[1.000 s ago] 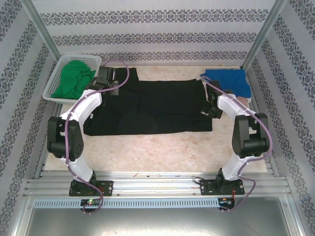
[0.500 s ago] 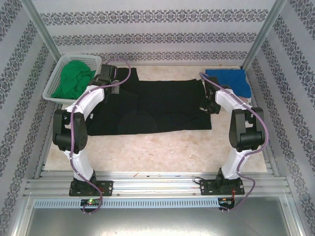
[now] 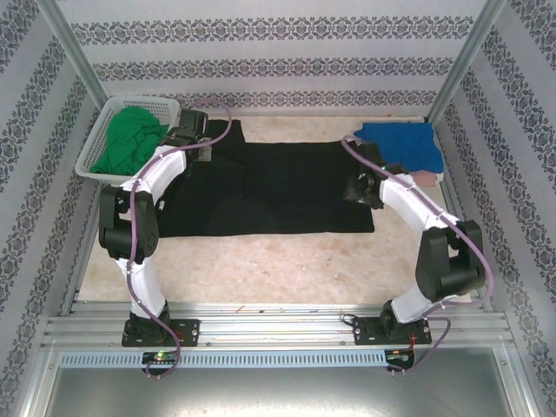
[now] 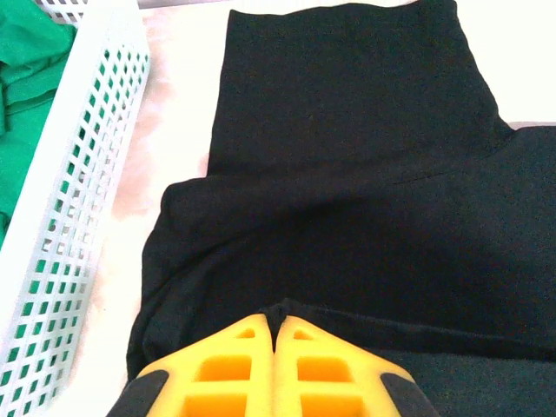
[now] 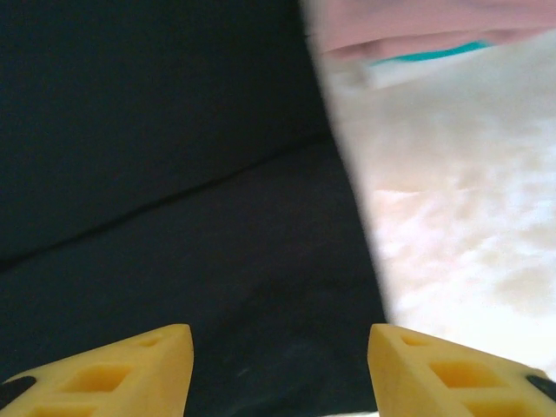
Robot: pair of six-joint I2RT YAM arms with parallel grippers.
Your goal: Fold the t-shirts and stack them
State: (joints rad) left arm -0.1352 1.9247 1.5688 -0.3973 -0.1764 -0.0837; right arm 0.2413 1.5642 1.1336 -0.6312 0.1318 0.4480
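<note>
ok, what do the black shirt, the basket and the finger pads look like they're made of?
Black shirt: soft cloth, probably cotton knit, matte; it drapes and creases into folds.
Basket: white plastic with a slight sheen; rigid moulded lattice of square holes.
Pads: yellow and matte, with moulded square pockets; could be foam, rubber or printed plastic, and the look doesn't settle which.

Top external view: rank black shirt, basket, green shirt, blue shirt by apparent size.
1. black t-shirt
2. white basket
3. green t-shirt and blue t-shirt: these look about alike, so I won't rank them.
</note>
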